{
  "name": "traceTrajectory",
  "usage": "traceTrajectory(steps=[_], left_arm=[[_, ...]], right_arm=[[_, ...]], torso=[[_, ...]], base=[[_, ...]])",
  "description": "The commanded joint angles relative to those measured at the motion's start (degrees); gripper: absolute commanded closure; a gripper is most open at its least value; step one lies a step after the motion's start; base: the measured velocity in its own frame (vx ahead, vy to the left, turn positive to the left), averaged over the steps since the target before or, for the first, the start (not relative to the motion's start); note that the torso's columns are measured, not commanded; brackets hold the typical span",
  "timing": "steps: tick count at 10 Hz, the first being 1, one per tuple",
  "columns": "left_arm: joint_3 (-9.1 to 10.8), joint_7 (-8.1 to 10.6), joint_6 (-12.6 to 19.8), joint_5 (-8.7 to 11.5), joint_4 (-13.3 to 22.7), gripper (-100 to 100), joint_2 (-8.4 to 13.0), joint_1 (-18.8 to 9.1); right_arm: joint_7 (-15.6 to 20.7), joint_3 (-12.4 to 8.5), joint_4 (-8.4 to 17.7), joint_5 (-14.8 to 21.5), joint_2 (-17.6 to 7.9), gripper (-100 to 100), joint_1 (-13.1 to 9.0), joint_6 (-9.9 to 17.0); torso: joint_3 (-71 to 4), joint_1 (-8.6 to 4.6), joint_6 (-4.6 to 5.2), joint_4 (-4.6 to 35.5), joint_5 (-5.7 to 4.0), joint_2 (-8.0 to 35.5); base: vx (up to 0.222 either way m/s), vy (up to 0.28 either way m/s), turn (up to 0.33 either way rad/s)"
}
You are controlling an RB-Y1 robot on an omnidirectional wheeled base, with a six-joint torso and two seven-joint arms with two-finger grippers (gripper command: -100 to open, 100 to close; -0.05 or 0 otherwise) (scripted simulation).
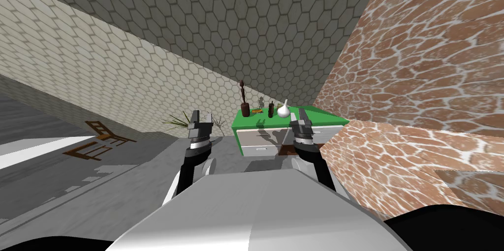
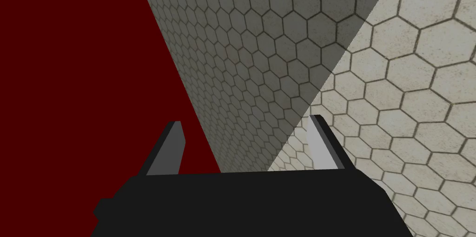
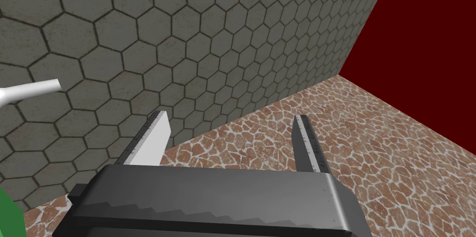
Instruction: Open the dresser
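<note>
Right end effector (image 3: 230, 115), flat blades parted, faces the boxy green-topped dresser (image 1: 248, 122).

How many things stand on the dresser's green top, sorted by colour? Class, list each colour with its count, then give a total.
Dark brown: 2 (tall vase, bottle)
White: 1 (round vase)
Orange: 1 (small flat thing, too small to name)
Total: 4 on the dresser
</note>
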Motion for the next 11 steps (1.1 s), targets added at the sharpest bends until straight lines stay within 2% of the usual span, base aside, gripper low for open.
traceTrajectory(steps=[1,9,10,11], left_arm=[[0.0,0.0,0.0,0.0,0.0,0,0.0,0.0],[0.0,0.0,-0.01,0.0,-0.02,0,0.0,0.0],[0.0,0.0,-0.01,0.0,-0.02,0,0.0,0.0],[0.0,0.0,0.0,0.0,0.0,0,0.0,0.0]], right_arm=[[0.0,0.0,0.0,0.0,0.0,0,0.0,0.0],[0.0,0.0,-0.02,0.0,0.0,0,0.0,-0.01],[0.49,0.35,0.53,1.08,-1.67,-100,-0.19,0.76],[0.99,0.69,1.07,2.18,-2.79,-100,-0.37,1.53]], torso=[[-4.67,0.0,0.0,2.35,0.0,2.32],[-70.73,0.0,0.0,35.37,0.0,35.39],[-79.19,0.0,0.0,39.6,0.0,39.62],[-83.14,0.0,0.0,41.49,0.0,41.54]], base=[[0.0,0.0,0.0],[0.0,0.0,0.0],[0.008,0.001,0.006],[0.006,0.002,0.008]])
